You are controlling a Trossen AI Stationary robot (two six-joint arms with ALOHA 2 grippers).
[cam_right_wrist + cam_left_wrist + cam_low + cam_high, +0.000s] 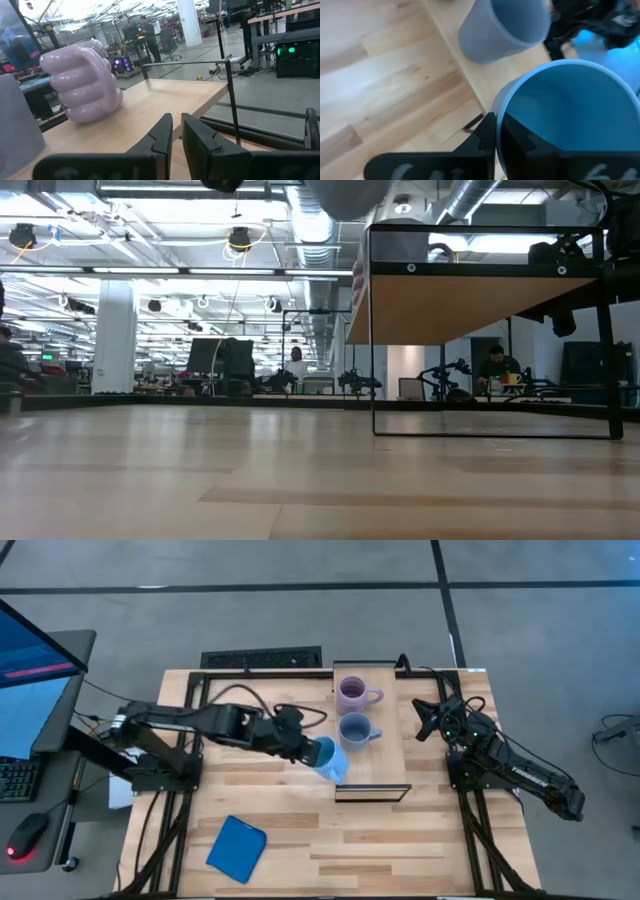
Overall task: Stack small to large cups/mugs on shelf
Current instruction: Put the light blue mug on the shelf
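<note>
The shelf [388, 755] stands mid-table, and the low view shows its underside [470, 305]. A pale purple mug [352, 693] rests on its base at the shelf's far end, with a grey-blue mug [355, 730] just nearer. Both also show in the right wrist view, purple mug [82, 82] and grey-blue mug [15, 125]. My left gripper [308, 750] is shut on the bright light blue mug [332, 759] at the shelf's left edge, close to the grey-blue mug [500, 25]. My right gripper [177, 137] waits part open at the table's right, pointing level along the shelf top. My left gripper pinches the light blue mug's wall at the rim [499, 127], one finger [522, 147] inside the mug and one finger [484, 137] outside. The fingers come from the table's left, slanting down. The mug is lifted clear and tilted, its mouth toward the gripper.
A flat blue square pad [237, 847] lies near the table's front left. The shelf's dark wire frame [372, 330] stands at its near end. A monitor, keyboard and mouse [25, 835] sit off the table's left. People show far off in the room behind.
</note>
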